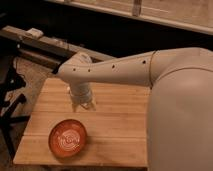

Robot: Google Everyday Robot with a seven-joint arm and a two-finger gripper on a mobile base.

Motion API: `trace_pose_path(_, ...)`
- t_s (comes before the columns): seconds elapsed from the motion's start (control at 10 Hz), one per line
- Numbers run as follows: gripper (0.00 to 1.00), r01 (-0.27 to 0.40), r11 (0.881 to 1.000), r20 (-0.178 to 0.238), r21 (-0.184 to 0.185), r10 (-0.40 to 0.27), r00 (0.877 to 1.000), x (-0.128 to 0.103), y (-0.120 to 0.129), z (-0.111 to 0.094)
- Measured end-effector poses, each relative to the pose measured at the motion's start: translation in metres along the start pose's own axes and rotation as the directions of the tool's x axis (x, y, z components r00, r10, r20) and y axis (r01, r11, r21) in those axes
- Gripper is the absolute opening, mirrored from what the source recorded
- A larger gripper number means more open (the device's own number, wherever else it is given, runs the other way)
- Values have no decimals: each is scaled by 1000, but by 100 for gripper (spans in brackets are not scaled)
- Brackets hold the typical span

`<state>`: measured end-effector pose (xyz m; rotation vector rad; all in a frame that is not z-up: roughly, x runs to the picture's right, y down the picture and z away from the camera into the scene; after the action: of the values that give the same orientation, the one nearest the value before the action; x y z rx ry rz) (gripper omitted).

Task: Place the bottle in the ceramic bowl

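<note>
Hovering Beside the Bowl, Bottle Not Yet Placed

At the front left of the counter (120,127), the ceramic bowl (67,139) sat empty, its pale rings fully showing. Just behind it and a little to the right, the gripper (83,106) pointed down over the wood, near the bowl but not above it. A pale whitish shape near its tip was probably the bottle (85,102); the gripper was partly open, not clenched on it. Further right, the arm (115,70) ran back to the robot's body (180,115). By my reading, the pick was still to come; carrying the bottle over the bowl, lowering it and letting go remained.
</note>
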<state>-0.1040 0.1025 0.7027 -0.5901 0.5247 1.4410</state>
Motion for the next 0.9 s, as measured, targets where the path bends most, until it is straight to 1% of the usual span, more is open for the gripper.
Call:
trace_pose_path(0.3,65,4,1000,-1,-1,-4,1000,-1,0,0)
trace_pose_path(0.4,65,34,999,-3,-6,-34,999,-7,0,0)
trace_pose_path(0.5,65,75,997,-3,-9,-75,997,-17,-1,0)
trace_pose_path(0.6,65,126,992,0,-7,-126,992,-33,-5,-1)
trace_pose_path(0.7,65,188,982,3,-7,-188,982,-51,-4,1)
trace_pose_path(0.8,65,284,959,5,-7,-284,959,-75,4,3)
trace_pose_path(0.9,65,357,934,1,-2,-357,934,-91,11,7)
